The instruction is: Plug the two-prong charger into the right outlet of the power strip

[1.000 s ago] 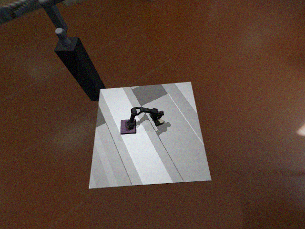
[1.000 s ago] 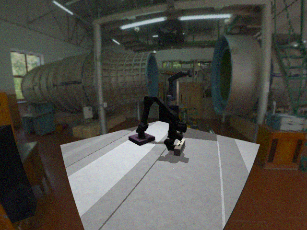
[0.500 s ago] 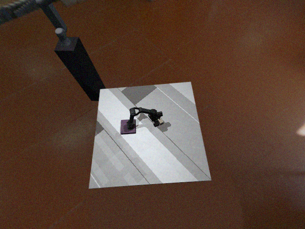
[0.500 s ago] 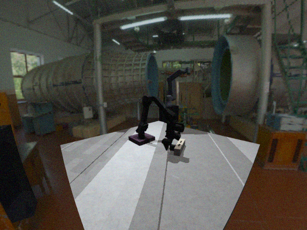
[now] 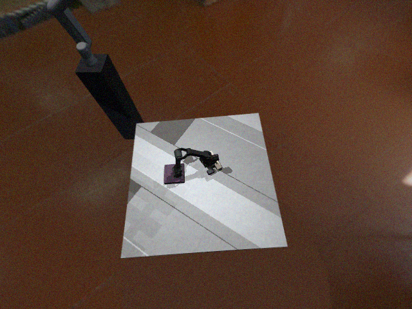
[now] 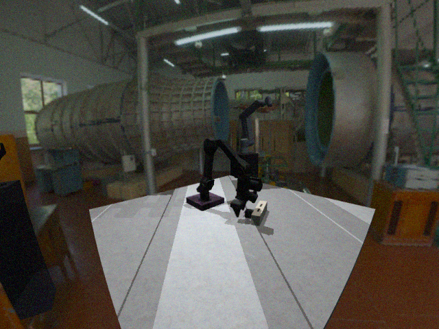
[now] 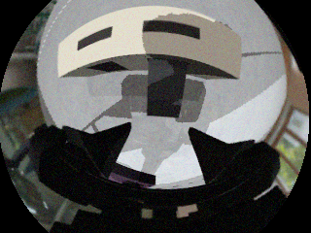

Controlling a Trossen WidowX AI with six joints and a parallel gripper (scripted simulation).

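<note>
The cream power strip (image 5: 218, 165) (image 6: 255, 218) (image 7: 123, 29) stands beyond my gripper, with two dark slots on its top face. In the wrist view its near face shows a dark opening at the left. The dark charger (image 6: 248, 213) (image 7: 166, 92) meets that near face right of centre; no prongs and no gap show there, and I cannot tell how deep it sits. My gripper (image 6: 243, 209) (image 7: 160, 127) is open and empty. Its fingertips stand apart behind the charger's rear end, not around it. In the top view the arm hides the charger.
The arm's purple base plate (image 5: 168, 178) (image 6: 202, 205) sits on the grey patterned table (image 5: 199, 232) (image 6: 198, 276). A dark pedestal (image 5: 106, 89) with another arm stands beyond the table's edge. Shadows fall around the power strip.
</note>
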